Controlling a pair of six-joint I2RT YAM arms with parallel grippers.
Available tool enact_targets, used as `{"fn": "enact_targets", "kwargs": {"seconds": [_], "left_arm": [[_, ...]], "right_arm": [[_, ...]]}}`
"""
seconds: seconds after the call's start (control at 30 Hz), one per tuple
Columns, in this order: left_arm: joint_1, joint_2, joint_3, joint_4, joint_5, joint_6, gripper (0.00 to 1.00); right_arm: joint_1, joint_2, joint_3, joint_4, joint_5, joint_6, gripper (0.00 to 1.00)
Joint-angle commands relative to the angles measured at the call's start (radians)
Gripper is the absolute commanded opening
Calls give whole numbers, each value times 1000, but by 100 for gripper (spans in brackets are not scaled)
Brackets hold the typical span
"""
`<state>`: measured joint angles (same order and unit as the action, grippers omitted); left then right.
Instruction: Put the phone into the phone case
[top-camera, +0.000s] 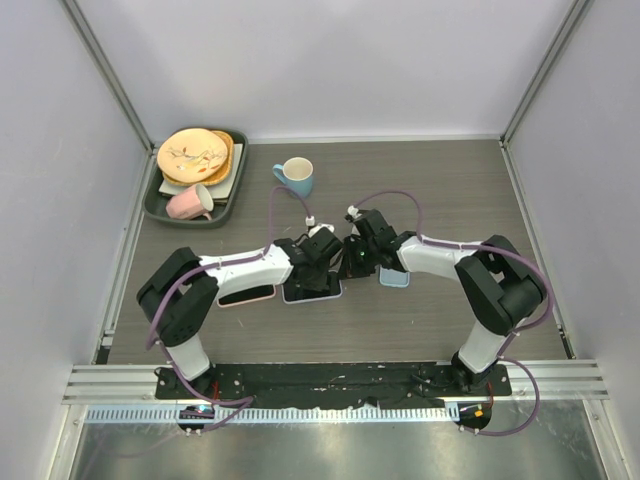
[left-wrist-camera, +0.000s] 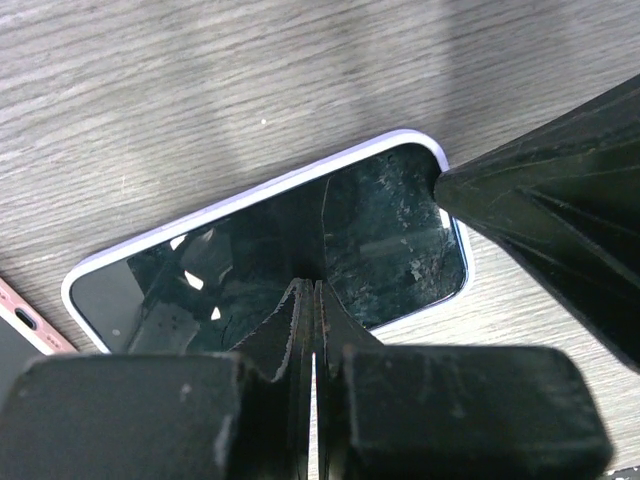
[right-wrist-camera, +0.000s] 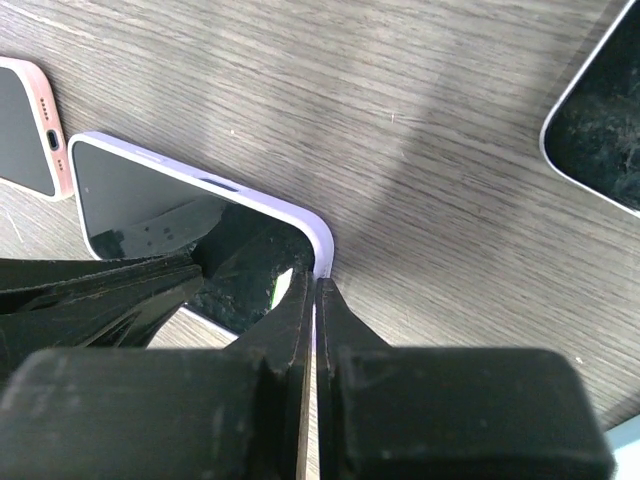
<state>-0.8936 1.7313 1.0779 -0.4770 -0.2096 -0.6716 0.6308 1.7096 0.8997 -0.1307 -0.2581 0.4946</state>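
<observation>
Lilac rim is showing all round the dark glass: the phone (left-wrist-camera: 390, 235) is lying face up inside the phone case (left-wrist-camera: 250, 197) on the counter (left-wrist-camera: 200, 80), between our two arms. We are pressing with both tools clenched on nothing, jaws squeezed flat together. The left tool (left-wrist-camera: 313, 288) is bearing its tip on the screen near the case's middle, and the right tool (right-wrist-camera: 314, 285) is poking at one corner of the case, right at the rim. We are judging that corner to be the risk, since we cannot tell whether it is seated. A tip pushing on the rim rather than the glass could be folding the soft edge under, or skating the whole case across the wood toward the pink-cased phone (right-wrist-camera: 25, 120) lying just left of the case. Hard points could also be scratching the glass, and the two tips are working close enough to be knocking together.
</observation>
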Motion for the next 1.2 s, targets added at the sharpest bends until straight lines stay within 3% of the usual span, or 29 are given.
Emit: {"fn": "enact_targets", "kwargs": {"seconds": [0.0,0.2,0.33,0.43,0.53,0.63,0.77,0.9,1.17], "left_arm": [[1,-50,-38,-6,-1,-13,6],[15,-183,-94,37,21,-25,37],[70,-312,-188,118,108,-55,47],[136,-381,-268,175,188,-85,54],[223,-456,-353,227,294,-111,59],[324,-519,-439,288,415,-137,59],[415,-558,-507,330,480,-158,58],[426,-540,-524,339,480,-155,56],[426,-426,-513,379,478,-138,50]], "right_arm": [[-22,-53,-24,-52,-27,28,4],[-74,-137,-16,-52,-102,58,14],[-111,-179,-31,-52,-138,65,21],[-125,-202,-47,-50,-153,68,33],[-128,-229,-79,-29,-165,71,58],[-129,-255,-116,3,-168,85,69],[-129,-245,-139,19,-203,96,69],[-131,-208,-163,62,-243,119,65],[-129,-105,-168,103,-296,145,47]]}}
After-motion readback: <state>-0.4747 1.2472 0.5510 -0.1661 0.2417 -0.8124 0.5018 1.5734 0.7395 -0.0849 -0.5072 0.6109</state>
